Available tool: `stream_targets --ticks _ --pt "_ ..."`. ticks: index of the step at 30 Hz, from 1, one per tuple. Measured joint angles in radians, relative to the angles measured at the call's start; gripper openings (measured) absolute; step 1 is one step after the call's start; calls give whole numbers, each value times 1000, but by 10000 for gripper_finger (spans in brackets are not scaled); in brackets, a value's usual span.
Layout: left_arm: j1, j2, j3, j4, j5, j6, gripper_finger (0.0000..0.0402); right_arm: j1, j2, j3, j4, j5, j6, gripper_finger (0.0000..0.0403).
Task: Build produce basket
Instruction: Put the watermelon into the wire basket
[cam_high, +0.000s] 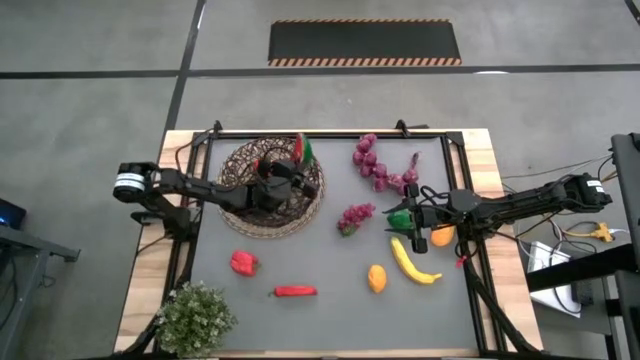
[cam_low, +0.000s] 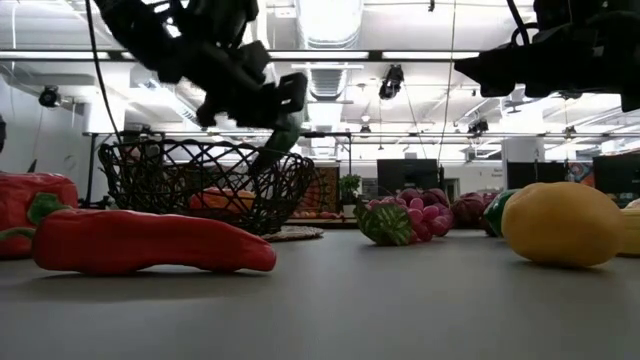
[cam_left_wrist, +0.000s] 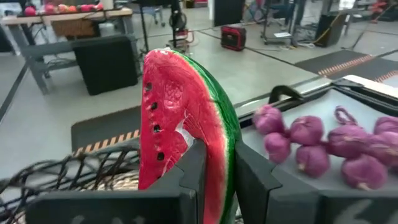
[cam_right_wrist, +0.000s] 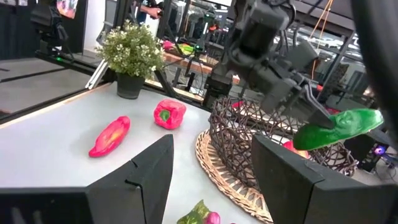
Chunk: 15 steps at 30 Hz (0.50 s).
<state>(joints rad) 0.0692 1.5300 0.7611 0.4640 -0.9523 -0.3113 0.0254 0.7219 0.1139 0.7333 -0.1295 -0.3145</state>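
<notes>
A grey tabletop (cam_high: 320, 310) seen from above, with two dark robot arms reaching in from either side. The left gripper (cam_high: 291, 172) hangs over the basket (cam_high: 240, 215), a round shallow bowl of dark woven twigs at the far left part of the tabletop. Its fingers (cam_left_wrist: 249, 180) are nearly together, pinching a watermelon slice (cam_left_wrist: 186, 130) by its green rind, with the red flesh and dark seeds showing. From the level view, the slice is held in the air above the basket's rim, tilted, not touching it.

The right gripper (cam_high: 418, 222) hovers above the right part of the tabletop with its jaws set moderately apart and nothing between them. Just beside it lie a green pepper (cam_high: 400, 218) and an orange fruit (cam_high: 442, 236). A yellow banana (cam_high: 412, 262) lies nearer the front, and an orange-yellow fruit (cam_high: 376, 277) sits just to its left.

A long bunch of purple onions (cam_high: 383, 168) lies at the far side, right of the basket. A small grape bunch (cam_high: 354, 218) lies between the basket and the right gripper. On the front left are a red pepper (cam_high: 243, 263) and a red chili (cam_high: 294, 291), well apart from the basket. A small green potted plant (cam_high: 195, 318) stands at the front left corner.
</notes>
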Motion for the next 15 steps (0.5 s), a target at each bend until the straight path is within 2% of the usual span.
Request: stream_targets --ticks 6,12,15 --pt "31 1 -50 5 -1 -75 41 0 0 0 0 0 0 201" --pt "30 1 -60 7 1 -75 41 0 0 0 -1 0 0 201" --pt "29 1 -58 7 36 -76 41 0 0 0 0 0 0 201"
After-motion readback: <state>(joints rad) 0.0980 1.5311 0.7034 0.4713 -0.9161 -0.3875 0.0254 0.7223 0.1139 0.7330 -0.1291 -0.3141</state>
